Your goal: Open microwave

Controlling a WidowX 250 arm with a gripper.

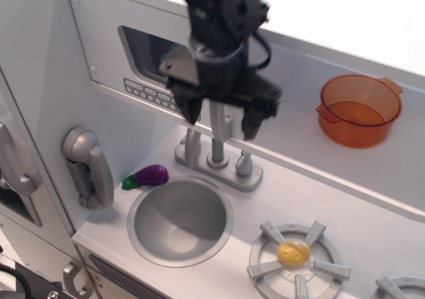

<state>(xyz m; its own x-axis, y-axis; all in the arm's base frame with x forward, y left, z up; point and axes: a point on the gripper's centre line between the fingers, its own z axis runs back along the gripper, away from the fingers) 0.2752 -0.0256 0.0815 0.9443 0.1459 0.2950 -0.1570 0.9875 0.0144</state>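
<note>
The microwave [106, 53] is a light grey box at the upper left. Its flat door has a dark window [141, 48] and a row of small buttons [149, 94]. The door looks closed, flush with the front. Its long silver vertical handle [218, 127] runs down the door's right edge, with the top hidden behind the arm. My black gripper [221, 122] is open. Its two fingers stand on either side of the handle's lower part, and I see no contact.
Below the gripper stand a silver faucet [217, 158] and a round sink [179, 220]. A purple eggplant [150, 175] lies left of the sink. A silver phone handset [89, 169] hangs on the left wall. An orange pot [359, 109] sits on the right shelf. A yellow item [293, 252] rests on the burner.
</note>
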